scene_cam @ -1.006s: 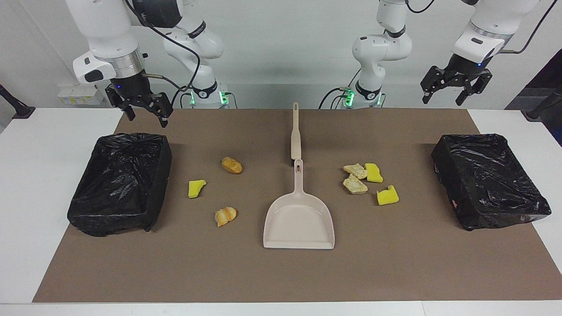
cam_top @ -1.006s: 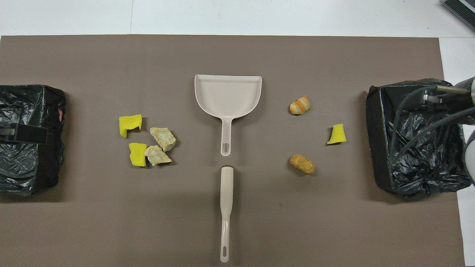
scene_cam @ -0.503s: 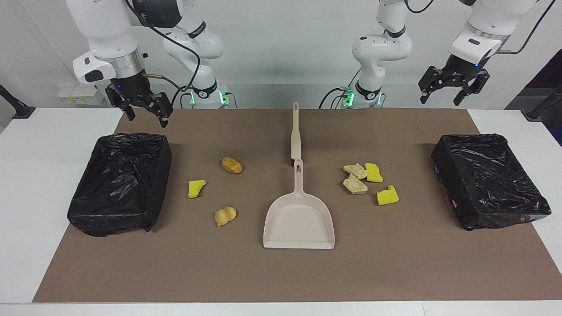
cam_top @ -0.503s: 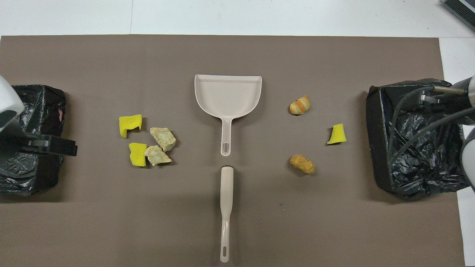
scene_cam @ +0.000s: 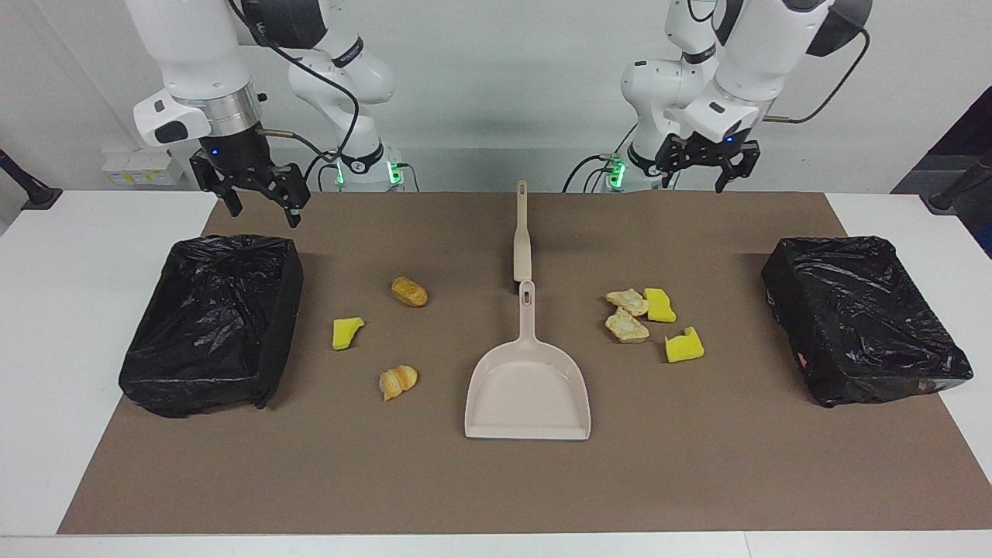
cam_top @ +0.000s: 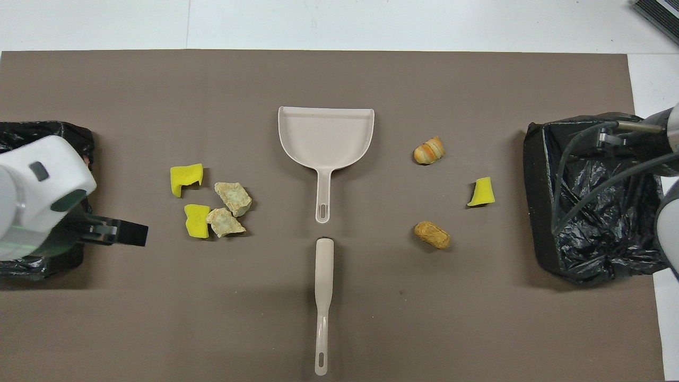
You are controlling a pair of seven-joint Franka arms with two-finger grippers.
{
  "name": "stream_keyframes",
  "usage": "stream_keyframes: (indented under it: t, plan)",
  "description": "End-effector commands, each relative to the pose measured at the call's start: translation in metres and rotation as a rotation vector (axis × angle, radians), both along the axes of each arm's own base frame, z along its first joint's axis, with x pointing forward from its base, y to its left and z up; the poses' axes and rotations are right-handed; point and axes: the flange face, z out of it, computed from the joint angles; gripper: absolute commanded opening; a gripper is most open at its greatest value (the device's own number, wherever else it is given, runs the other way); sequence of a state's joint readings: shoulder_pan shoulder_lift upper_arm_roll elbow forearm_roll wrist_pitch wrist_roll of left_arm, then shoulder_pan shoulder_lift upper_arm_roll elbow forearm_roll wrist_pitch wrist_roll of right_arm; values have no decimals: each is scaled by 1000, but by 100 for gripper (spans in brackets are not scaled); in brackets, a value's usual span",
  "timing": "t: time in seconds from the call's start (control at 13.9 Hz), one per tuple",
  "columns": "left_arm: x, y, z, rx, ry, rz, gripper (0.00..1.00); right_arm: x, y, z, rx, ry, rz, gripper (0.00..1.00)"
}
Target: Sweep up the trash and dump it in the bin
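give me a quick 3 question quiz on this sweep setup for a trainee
1. True or false: the dustpan already holds some trash.
2. How many scraps lie toward the left arm's end of the table: A) two B) four C) six?
3. Fill in: the brush lies ____ to the robots than the dustpan.

Key
1. False: the pan is empty. The left hand and right hand are both open, raised and holding nothing.
2. B: two yellow sponge chunks and two pale bread lumps. Three more scraps lie toward the right arm's end.
3. nearer
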State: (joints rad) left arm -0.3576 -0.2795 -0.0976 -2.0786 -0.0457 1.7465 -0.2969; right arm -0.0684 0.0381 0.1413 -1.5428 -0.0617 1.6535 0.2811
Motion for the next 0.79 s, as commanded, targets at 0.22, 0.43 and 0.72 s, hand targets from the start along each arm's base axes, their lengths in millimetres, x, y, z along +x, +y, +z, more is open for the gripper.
stream_keyframes:
  t: [0.22, 0.43, 0.72]
  plan:
    - [-72, -100, -75, -42, -64, 49, 100, 73, 77, -54, 33, -40, 102, 100]
    - [-101, -156, -135, -31, -41, 37, 100, 90, 168, -99, 0, -55, 130, 100]
    - [-127, -182, -182, -26, -33, 30, 100, 101, 251, -142, 32, -66, 113, 100]
